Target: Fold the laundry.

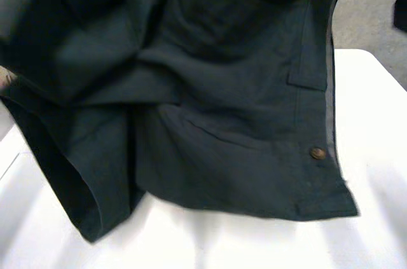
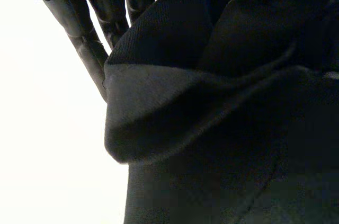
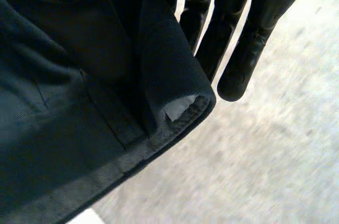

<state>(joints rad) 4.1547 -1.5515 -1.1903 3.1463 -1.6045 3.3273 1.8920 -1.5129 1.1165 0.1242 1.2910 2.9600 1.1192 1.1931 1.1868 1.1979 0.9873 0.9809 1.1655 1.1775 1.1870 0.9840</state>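
1. Dark garment (image 1: 210, 91) hangs spread over the white table (image 1: 375, 154), lifted at its far edge; its lower hems hang in the air well above the tabletop.
2. Brass button (image 1: 317, 152) low on the garment's right side; any stamping is too small to read.
3. Left hand (image 2: 79, 28): outer fingers straight, and a folded edge of the garment is gripped on the hand's inner side.
4. Right hand (image 3: 254, 38): the same hold on a hemmed corner, with its free fingers straight above the grey floor (image 3: 275, 155).
5. Small white tag (image 3: 177, 107) sits inside that corner fold; no writing is legible.
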